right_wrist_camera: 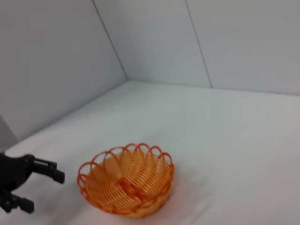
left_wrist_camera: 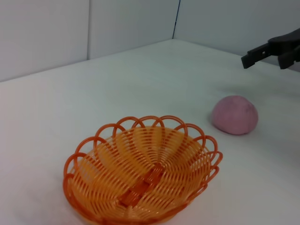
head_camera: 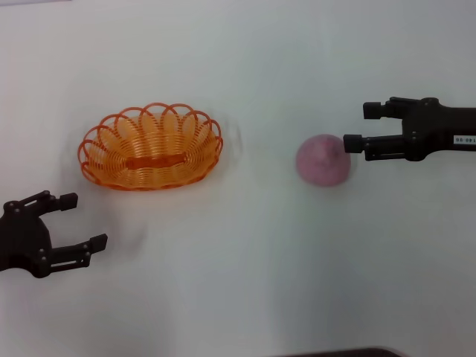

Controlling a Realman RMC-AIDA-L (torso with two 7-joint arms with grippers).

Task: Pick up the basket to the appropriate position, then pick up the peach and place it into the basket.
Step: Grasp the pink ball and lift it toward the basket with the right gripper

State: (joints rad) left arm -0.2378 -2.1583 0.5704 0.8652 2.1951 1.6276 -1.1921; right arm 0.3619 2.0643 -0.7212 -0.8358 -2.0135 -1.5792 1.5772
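Peach: we see the peach (head_camera: pixel 324 161) resting on the white worktop (head_camera: pixel 245 282), at about 3 o'clock from the middle of the head view, well apart from the basket.

Basket: the basket (head_camera: pixel 151 146) sits upright and empty on the worktop at about 9 o'clock from the peach. We judge it already placed and the fruit step now in hand.

Right pincer: the right pincer (head_camera: pixel 357 126) comes in from 3 o'clock with its jaws apart. The nearer finger's tip sits at the peach's 2 o'clock edge; the other is farther back, clear of the fruit. We cannot tell whether the near tip touches. The peach does not yet lie between the fingers.

Left pincer: the left pincer (head_camera: pixel 84 221) hangs open at about 7 o'clock from the basket, near it but not touching, holding nothing.

Risk, nudging: we think the near fingertip could push the round peach away toward 9 o'clock if the pincer advances without first centring its gap on it.

Risk, slipping: a grip closing off-centre on a ball shape could squeeze it out sideways, and it would roll freely on the smooth worktop.

Risk, release: the basket is shallow, so a peach let go near the scalloped rim may bounce out or tip the light wire frame.
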